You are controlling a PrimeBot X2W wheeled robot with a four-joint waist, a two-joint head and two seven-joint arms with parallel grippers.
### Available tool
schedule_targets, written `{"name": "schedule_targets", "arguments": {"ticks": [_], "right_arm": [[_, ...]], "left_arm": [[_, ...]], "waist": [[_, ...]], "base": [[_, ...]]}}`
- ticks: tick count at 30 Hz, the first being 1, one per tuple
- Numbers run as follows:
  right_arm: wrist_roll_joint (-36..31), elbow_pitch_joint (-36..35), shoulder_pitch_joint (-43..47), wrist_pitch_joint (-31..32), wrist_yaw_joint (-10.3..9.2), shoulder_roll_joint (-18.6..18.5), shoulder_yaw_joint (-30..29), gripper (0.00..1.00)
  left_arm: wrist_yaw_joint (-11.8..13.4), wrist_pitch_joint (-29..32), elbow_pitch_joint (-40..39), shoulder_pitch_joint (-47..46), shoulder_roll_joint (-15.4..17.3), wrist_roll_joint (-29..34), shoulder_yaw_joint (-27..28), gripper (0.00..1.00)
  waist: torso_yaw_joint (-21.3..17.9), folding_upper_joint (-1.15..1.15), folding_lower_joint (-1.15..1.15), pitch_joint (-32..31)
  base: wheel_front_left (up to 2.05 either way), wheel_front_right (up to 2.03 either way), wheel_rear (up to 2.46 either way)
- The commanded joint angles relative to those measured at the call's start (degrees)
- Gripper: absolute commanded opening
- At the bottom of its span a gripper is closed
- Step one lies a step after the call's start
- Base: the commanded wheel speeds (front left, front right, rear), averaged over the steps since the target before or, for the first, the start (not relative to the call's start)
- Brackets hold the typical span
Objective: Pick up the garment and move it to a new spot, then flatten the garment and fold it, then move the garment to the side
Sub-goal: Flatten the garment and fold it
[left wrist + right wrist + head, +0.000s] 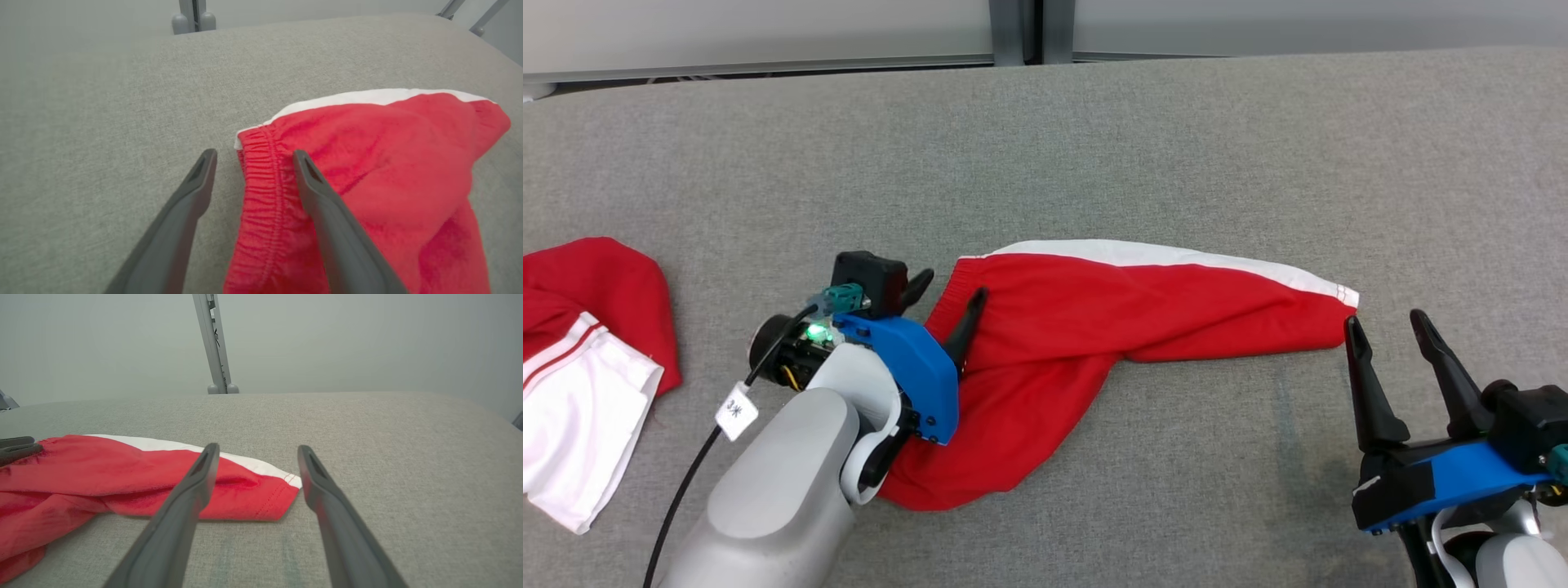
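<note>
Left claw [953,284] nearest me, spread wide, straddling waistband [261,183] of red garment [1094,318] on tabletop [1176,147]. Garment's long axis runs from there toward right claw [1384,318], also wide, just beside hem [282,494]. I judge each arm nearest own end.

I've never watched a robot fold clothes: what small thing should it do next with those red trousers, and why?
Probably close the fingers of the left gripper on the gathered elastic waistband of the red trousers with a white side stripe. Those fingers stand open, one either side of that edge, while the open right gripper is near the leg cuff.
</note>
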Motion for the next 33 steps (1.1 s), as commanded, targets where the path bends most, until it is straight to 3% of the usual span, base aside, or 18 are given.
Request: {"name": "schedule_targets", "arguments": {"ticks": [1,5,7,13,20,27,32,33], "right_arm": [[0.29,0.31,-0.83,-0.57,0.0,0.02,-0.12,1.0],[0.45,0.68,-1.23,-0.92,0.0,0.14,-0.22,1.0],[0.42,0.75,-1.45,-1.18,0.0,0.17,-0.32,1.0],[0.56,1.09,-1.22,-1.69,0.0,0.32,-1.06,1.0],[0.4,1.77,-0.17,-1.65,0.0,0.37,-1.28,1.0],[0.67,1.59,1.17,-1.64,0.0,0.51,-1.86,1.0],[0.12,1.15,1.5,-1.15,0.0,0.55,-2.11,1.0],[-0.02,1.08,1.44,-1.08,0.0,0.55,-2.06,1.0]], "left_arm": [[-0.51,1.17,1.62,-1.52,-0.35,-0.83,-0.39,1.0],[-1.68,3.36,4.83,-2.49,-1.1,-3.61,-0.98,0.96],[-2.06,2.76,5.46,-3.25,-1.0,-4.07,-1.46,0.0],[-2.36,-1.26,5.11,-4.35,0.07,-3.2,-2.74,0.0],[-0.89,-2.94,-2.49,1.41,3.15,-0.65,-5.06,0.0],[3.93,1.72,-14.06,15.79,8.1,-2.6,-7.07,0.0],[6.78,1.21,-17.46,20.8,9.0,-3.42,-6.75,0.0],[7.3,0.26,-17.91,21.02,8.87,-3.07,-6.46,0.31]], "waist": [[-0.21,-0.01,-0.01,0.15],[-0.54,-0.01,-0.01,0.65],[-0.63,-0.01,-0.01,0.83],[-0.41,-0.01,-0.01,0.69],[-0.06,-0.01,-0.01,-1.32],[0.6,-0.01,-0.01,-3.26],[1.28,-0.01,-0.01,-3.8],[1.35,-0.01,-0.01,-3.92]], "base": [[0.0,0.0,0.0],[0.0,0.0,0.0],[0.0,0.0,0.0],[0.0,0.0,0.0],[0.0,0.0,0.0],[0.0,0.0,0.0],[0.0,0.0,0.0],[0.0,0.0,0.0]]}}
